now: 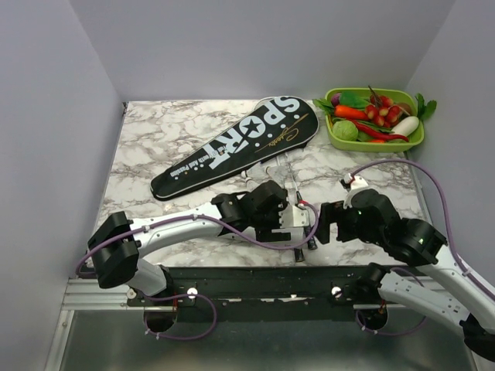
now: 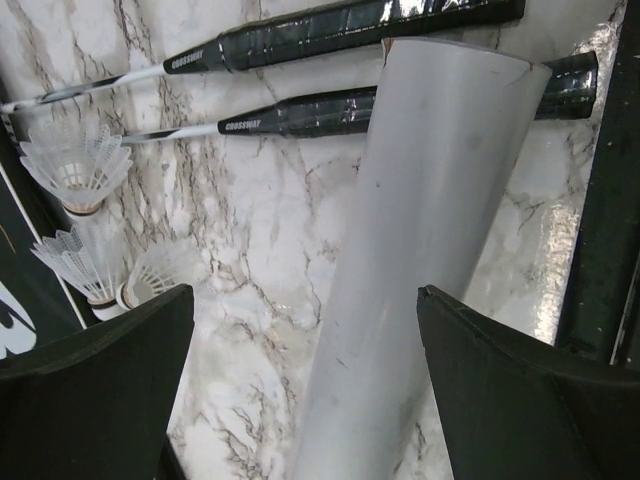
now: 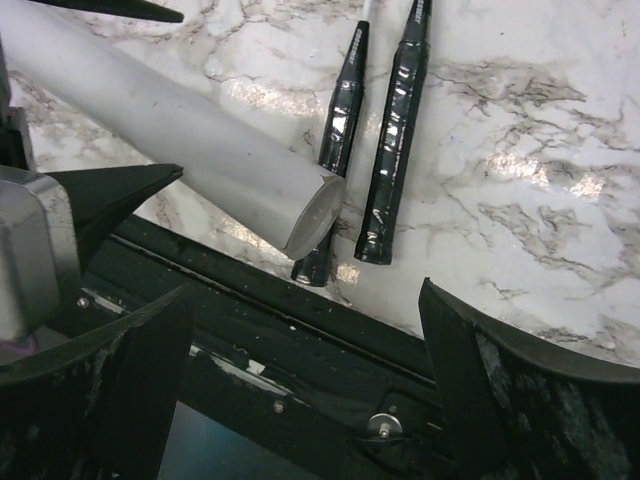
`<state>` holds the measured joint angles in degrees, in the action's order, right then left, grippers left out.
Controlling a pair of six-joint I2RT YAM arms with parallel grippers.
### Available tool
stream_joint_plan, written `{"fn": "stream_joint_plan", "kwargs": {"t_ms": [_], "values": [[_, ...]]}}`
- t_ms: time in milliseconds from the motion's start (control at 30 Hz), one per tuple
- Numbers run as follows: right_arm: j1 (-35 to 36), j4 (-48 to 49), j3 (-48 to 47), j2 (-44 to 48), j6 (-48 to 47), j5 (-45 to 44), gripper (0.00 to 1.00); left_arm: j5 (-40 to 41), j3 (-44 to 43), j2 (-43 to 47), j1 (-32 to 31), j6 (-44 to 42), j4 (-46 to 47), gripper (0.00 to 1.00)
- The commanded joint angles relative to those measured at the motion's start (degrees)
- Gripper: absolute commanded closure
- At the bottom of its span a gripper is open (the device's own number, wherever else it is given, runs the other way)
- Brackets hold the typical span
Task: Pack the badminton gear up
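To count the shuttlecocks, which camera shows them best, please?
Left wrist: three shuttlecocks lie plainly at its left edge. The top view shows at most white specks; the right wrist, none.

Left arm (image 1: 178, 226): silver-white links and bulky black joint housings, mounted at the left end of the black base rail (image 1: 255, 280).
Right arm (image 1: 433, 287): same silver-white and black build, at the rail's right end, with a small green light (image 1: 420, 240) on one black joint.
Cables (image 1: 437, 185): purple, looping along both arms and below the rail.
Left end effector (image 2: 305, 300): two broad matt-black wedge fingers (image 2: 95, 380).
Right end effector (image 3: 305, 290): matching black fingers, pale-speckled.
Screws (image 3: 378, 426): silver, set in the rail.
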<state>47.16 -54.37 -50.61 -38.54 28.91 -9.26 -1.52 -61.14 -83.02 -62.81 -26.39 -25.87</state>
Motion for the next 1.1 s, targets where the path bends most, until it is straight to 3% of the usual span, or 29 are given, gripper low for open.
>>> {"fn": "stream_joint_plan", "kwargs": {"t_ms": [0,367,633,1067], "values": [[0.13,-2.49,-0.19,2.06,3.26,3.63,0.0,1.52,0.76,-2.49,-0.39,-5.6,4.51,0.01],[0.13,-7.06,-2.65,4.71,3.88,4.25,0.0,-7.7,-0.73,-3.64,-1.0,-4.72,2.76,0.01],[0.13,-7.42,-2.92,5.32,3.96,4.77,0.0,-9.73,-0.03,-3.2,-1.18,-4.28,0.38,0.01],[0.13,-7.5,-2.92,6.11,3.88,5.74,0.0,-11.48,-2.49,-13.47,-1.18,-5.16,1.96,0.01]]}}
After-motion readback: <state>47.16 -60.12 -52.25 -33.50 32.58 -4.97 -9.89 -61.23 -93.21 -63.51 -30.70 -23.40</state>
